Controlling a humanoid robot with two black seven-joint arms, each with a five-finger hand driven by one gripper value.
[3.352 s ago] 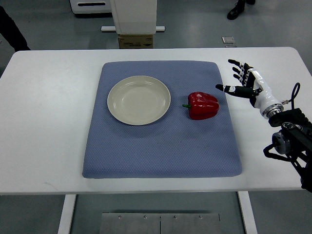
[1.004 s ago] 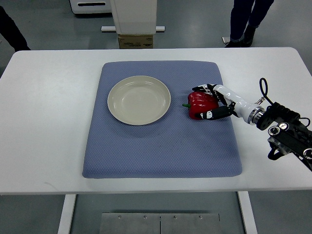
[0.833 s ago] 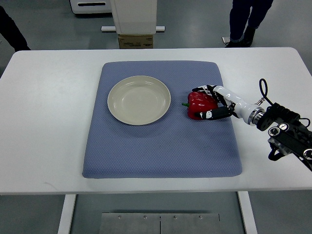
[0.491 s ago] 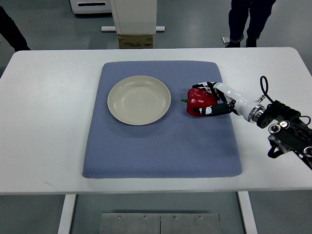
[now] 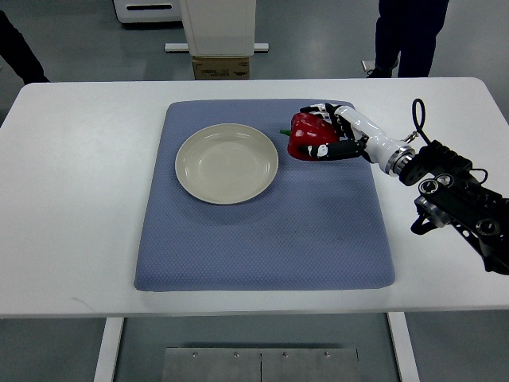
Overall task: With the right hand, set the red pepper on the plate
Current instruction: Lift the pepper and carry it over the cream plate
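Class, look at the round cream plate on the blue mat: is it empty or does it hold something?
Empty. The round cream plate shows only its bare surface; the red bell pepper is beside its right rim, gripped by the right hand.

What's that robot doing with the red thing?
The robot's right hand is holding a red pepper, with its fingers wrapped around it. The pepper sits just to the right of the empty cream plate, over the blue mat on the white table. It isn't on the plate yet. The other arm isn't in the picture. Someone's legs show beyond the table.
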